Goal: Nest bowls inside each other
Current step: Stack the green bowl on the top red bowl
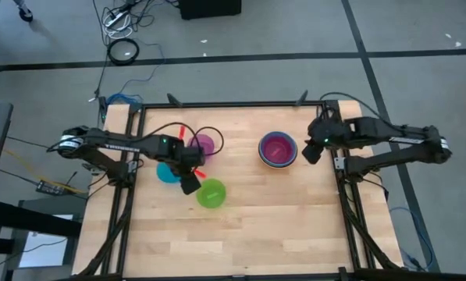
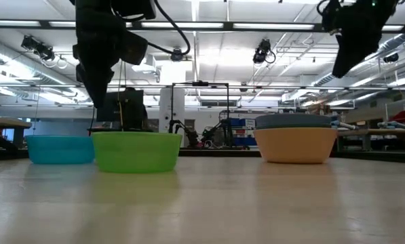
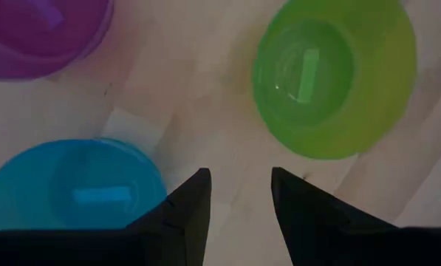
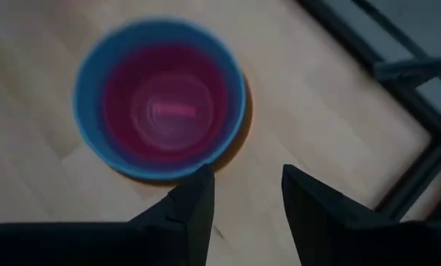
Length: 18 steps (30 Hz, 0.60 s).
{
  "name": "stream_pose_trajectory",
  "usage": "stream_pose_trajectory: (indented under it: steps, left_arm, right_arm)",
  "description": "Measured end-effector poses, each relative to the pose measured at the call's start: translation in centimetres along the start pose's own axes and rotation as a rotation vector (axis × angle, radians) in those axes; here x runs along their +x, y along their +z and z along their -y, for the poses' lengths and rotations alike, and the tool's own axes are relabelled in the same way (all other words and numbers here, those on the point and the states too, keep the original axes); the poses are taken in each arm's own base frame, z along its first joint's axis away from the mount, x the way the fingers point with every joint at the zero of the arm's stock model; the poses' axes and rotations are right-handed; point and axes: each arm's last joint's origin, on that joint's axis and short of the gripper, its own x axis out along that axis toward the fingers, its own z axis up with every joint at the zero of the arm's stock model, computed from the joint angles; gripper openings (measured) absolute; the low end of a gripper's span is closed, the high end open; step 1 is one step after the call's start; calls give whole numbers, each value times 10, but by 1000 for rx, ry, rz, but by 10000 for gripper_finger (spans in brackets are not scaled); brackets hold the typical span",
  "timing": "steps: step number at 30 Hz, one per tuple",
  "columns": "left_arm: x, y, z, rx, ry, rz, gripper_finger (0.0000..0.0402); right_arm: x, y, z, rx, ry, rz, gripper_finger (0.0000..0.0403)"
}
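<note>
Three bowls stand apart on their bases at the table's left: a purple bowl (image 1: 204, 144), a cyan bowl (image 1: 167, 172) and a green bowl (image 1: 211, 193). My left gripper (image 1: 190, 184) hangs open above the bare wood between the cyan bowl (image 3: 72, 192) and the green bowl (image 3: 334, 74), pointing down. To the right stands a nested stack (image 1: 278, 150): an orange bowl (image 2: 296, 146) outermost, a blue rim (image 4: 87, 81) above it, and a pink-red bowl (image 4: 165, 111) innermost. My right gripper (image 1: 312, 151) is open, raised just right of the stack, touching nothing.
A black frame (image 1: 233, 105) runs along the table's far edge and down both sides (image 4: 419, 170). Bare wood (image 1: 240, 234) fills the near half of the table. The purple bowl (image 3: 35, 33) lies just beyond my left gripper.
</note>
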Motion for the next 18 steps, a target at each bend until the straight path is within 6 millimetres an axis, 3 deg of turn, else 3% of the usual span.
stream_pose_trajectory:
  steps: [10,18]
  left_arm:
    - [2,12,8,-227,-71,106,152]
    - [32,17,23,-308,-68,30,152]
  right_arm:
    - [17,-10,-15,-38,60,5,146]
    - [16,-10,-18,-85,80,16,146]
